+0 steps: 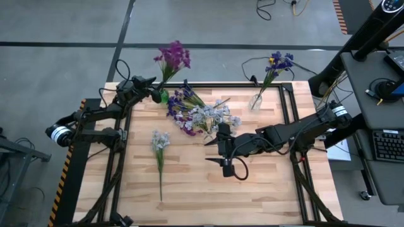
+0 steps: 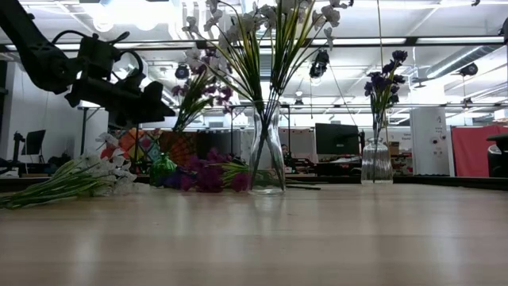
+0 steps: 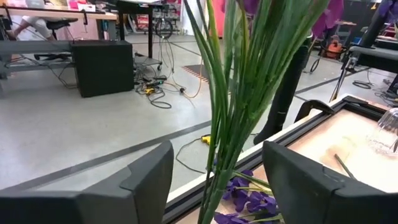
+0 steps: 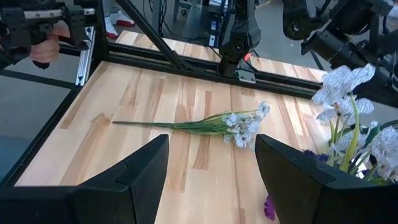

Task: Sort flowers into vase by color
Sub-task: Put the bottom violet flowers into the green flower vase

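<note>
One pale flower (image 1: 160, 141) lies flat on the bare wood of the table (image 1: 265, 189), with lots of free room around it. A pile of purple flowers (image 1: 189, 113) lies near the far edge, beside white ones standing in a clear vase. The right gripper (image 1: 225, 151) hangs just beside the white flowers, fingers apart, holding nothing. The left gripper (image 1: 153, 88) is at the far left edge, fingers apart around the stems of the magenta flowers (image 1: 173, 57) in the green vase (image 1: 164, 96). Blue flowers (image 1: 279, 62) stand in a clear vase (image 1: 255, 101) on the far right.
</note>
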### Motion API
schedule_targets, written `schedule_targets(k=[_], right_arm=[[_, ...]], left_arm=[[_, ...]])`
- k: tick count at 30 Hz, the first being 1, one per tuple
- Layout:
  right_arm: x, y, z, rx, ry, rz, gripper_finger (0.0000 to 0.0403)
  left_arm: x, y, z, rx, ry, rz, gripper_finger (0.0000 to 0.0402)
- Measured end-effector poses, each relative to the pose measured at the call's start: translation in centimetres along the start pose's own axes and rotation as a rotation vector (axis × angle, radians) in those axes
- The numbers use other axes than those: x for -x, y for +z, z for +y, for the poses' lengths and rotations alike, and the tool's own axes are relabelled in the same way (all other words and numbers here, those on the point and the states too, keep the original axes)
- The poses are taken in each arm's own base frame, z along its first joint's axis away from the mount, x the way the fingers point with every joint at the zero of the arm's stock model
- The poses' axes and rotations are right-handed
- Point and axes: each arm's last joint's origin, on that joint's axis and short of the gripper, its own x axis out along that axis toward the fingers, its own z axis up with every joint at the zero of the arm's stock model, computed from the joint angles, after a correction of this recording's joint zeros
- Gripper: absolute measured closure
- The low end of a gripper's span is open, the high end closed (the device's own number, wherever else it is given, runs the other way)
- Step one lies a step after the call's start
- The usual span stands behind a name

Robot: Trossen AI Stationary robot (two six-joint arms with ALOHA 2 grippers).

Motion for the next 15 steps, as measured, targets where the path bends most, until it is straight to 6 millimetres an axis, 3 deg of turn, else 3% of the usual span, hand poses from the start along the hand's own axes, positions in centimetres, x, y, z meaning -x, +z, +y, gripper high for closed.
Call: schedule_targets(k=[6,15], right_arm=[[0.0,-0.1,0.0,-0.004,0.0,0.005,0.017],[-0.1,-0.3,0.0,-0.012,0.001,0.013,0.017]], left_arm=[[0.1,0.2,-0.1,-0.022,-0.021,-0.009,0.0171],[0.9,1.0,-0.9,-0.249,-0.22,-0.053,0.0171]])
